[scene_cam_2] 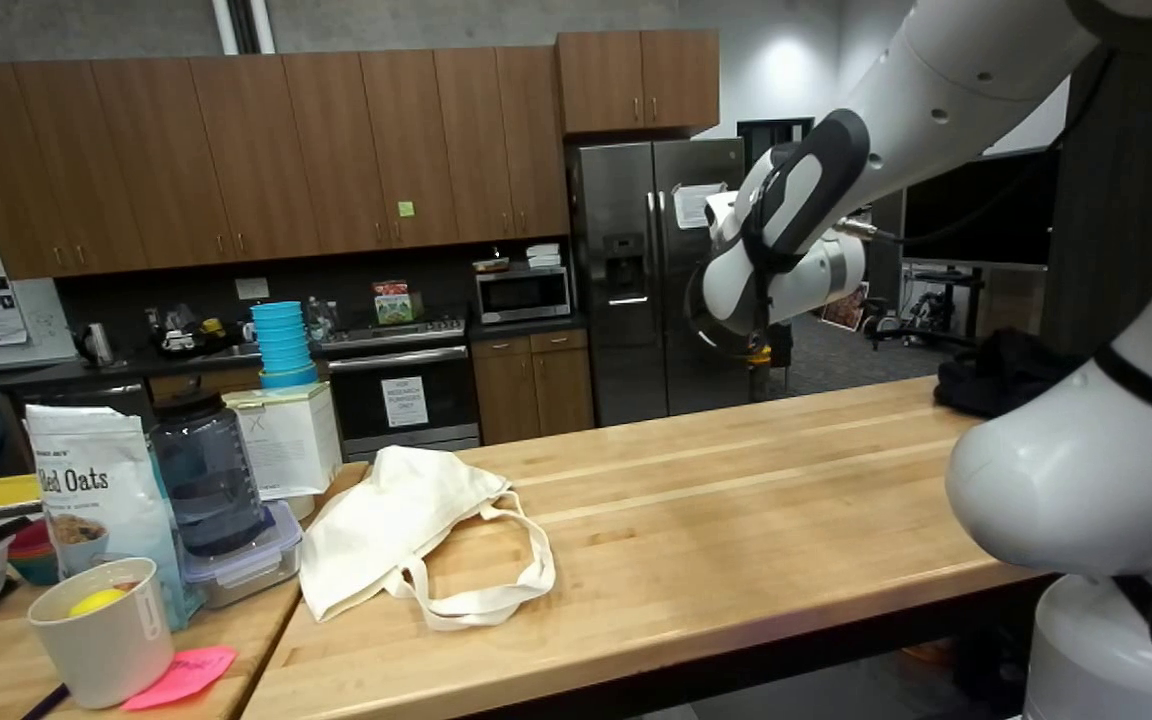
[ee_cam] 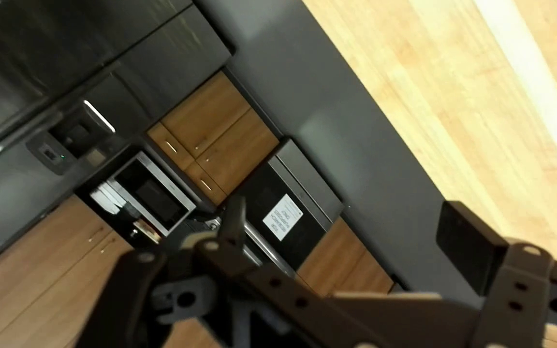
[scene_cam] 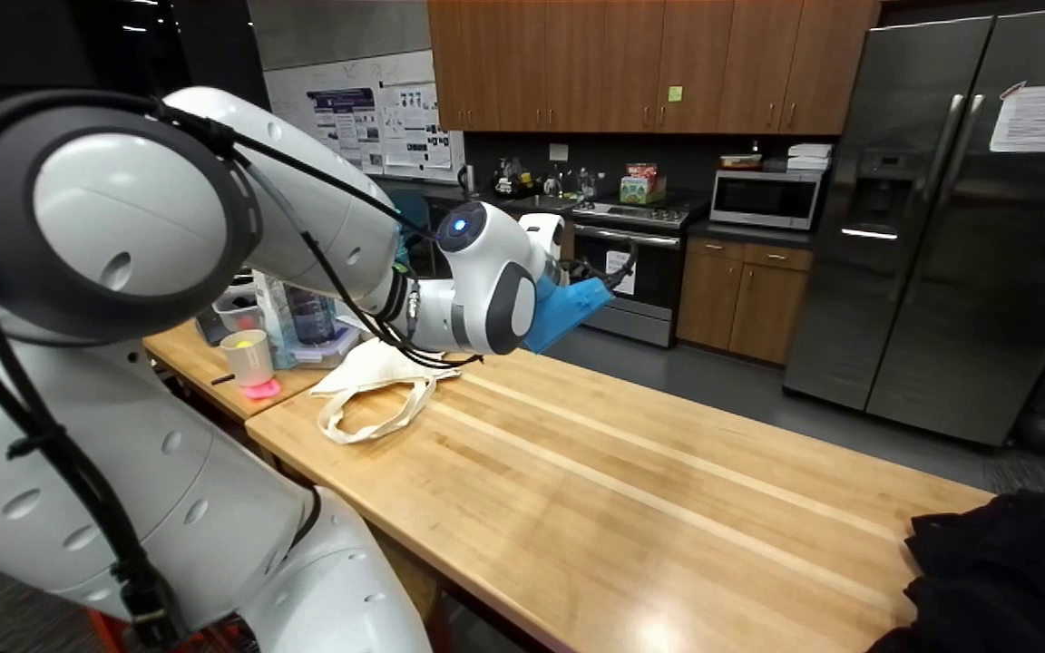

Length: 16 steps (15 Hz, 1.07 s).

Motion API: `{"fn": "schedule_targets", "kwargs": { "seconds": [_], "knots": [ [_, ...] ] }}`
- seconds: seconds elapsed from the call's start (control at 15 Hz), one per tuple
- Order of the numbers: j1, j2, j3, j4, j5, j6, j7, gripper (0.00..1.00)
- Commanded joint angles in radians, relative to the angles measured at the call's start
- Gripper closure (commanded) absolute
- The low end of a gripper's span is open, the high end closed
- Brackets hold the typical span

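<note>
Tote bag (scene_cam_2: 391, 525) lies on tbl (scene_cam_2: 756, 490), well apart from end effector (ee_cam: 348, 229) w/ jaws spread.

In an exterior view we look from close beside the arm (scene_cam: 123, 199); in an exterior view, from near the bag (scene_cam_2: 386, 525). Both face the cabinets (scene_cam_2: 256, 150) across the table (scene_cam: 622, 508), sharing the fridge (scene_cam: 913, 272). The wrist view, rolled over, looks past the pincer (ee_cam: 351, 234) at that fridge.

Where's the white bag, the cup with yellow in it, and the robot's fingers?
White bag (scene_cam_2: 391, 525), in an exterior view: on its cloth body.
Cup (scene_cam_2: 104, 648), in an exterior view: on its outer wall.
Fingers (ee_cam: 469, 249), in the wrist view: on the one nearer the picture's right edge.
</note>
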<state>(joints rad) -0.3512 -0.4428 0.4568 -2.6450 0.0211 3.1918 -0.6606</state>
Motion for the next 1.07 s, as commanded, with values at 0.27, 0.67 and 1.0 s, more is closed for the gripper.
{"fn": "schedule_targets", "kwargs": {
  "seconds": [0.27,0.67,1.0],
  "knots": [
    [0.114,-0.054,0.014,0.045,-0.075,-0.094,-0.116,0.00],
    [0.272,-0.018,-0.066,0.137,-0.455,-0.317,0.032,0.00],
    [0.340,-0.016,-0.096,0.155,-0.611,-0.360,0.111,0.00]
  ]
}}
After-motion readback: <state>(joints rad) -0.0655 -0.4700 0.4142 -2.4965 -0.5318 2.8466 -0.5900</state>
